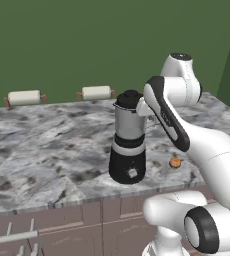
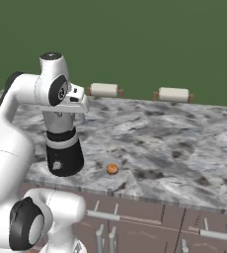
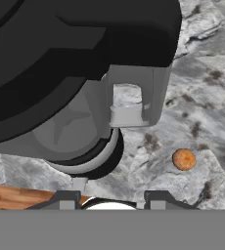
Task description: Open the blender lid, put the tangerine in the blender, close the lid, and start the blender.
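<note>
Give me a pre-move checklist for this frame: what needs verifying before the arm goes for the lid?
1. Lid seated on the blender: ok, still closed.
2. Blender upright on the counter: ok.
3. Tangerine free on the counter, apart from the blender base: ok.
4. Gripper open enough for the lid: ok, open and holding nothing.
5. Gripper centred over the lid knob: not ok, hand view looks past the jar's handle side.
6. Path above the lid unobstructed: cannot tell.

No readable text, labels, brands or numbers anywhere, blender (image 1: 128,145) base with a plain white button, unmarked, counter (image 1: 37,150) unmarked too
</note>
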{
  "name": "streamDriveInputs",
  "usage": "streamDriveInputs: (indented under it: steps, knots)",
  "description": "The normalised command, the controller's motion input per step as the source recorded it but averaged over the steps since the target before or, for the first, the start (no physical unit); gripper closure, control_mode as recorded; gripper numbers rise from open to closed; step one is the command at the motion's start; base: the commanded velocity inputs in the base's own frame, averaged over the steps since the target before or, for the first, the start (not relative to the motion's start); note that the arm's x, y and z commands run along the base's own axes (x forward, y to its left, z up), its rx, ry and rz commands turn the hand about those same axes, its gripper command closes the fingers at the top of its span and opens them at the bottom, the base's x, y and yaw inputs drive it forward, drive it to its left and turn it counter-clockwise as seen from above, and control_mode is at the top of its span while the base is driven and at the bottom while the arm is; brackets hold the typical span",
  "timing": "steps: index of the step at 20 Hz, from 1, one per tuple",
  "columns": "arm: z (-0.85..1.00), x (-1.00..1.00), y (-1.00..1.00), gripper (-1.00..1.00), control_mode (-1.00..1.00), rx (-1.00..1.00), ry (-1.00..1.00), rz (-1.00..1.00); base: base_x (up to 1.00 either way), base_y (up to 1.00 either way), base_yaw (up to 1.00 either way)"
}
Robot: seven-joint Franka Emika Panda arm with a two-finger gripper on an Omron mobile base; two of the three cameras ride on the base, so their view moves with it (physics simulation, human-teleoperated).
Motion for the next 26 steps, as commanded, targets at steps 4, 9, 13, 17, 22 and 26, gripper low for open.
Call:
streamDriveInputs:
  steps: [4, 9, 13, 17, 22, 26]
  knots:
    - [0.0, 0.0, 0.0, -1.0, 1.0, 0.0, 0.0, 0.0, 0.0, 0.0, 0.0]
    - [0.0, 0.0, 0.0, -1.0, 1.0, 0.0, 0.0, 0.0, 0.0, -0.15, 0.0]
    - [0.0, 0.0, 0.0, -1.0, 1.0, 0.0, 0.0, 0.0, 0.0, -0.64, 0.0]
    - [0.0, 0.0, 0.0, -1.0, 1.0, 0.0, 0.0, 0.0, 0.02, -0.54, 0.0]
    - [0.0, 0.0, 0.0, -1.0, 1.0, 0.0, 0.0, 0.0, 0.17, -0.13, 0.0]
    - [0.0, 0.0, 0.0, -1.0, 1.0, 0.0, 0.0, 0.0, 0.23, -0.01, 0.0]
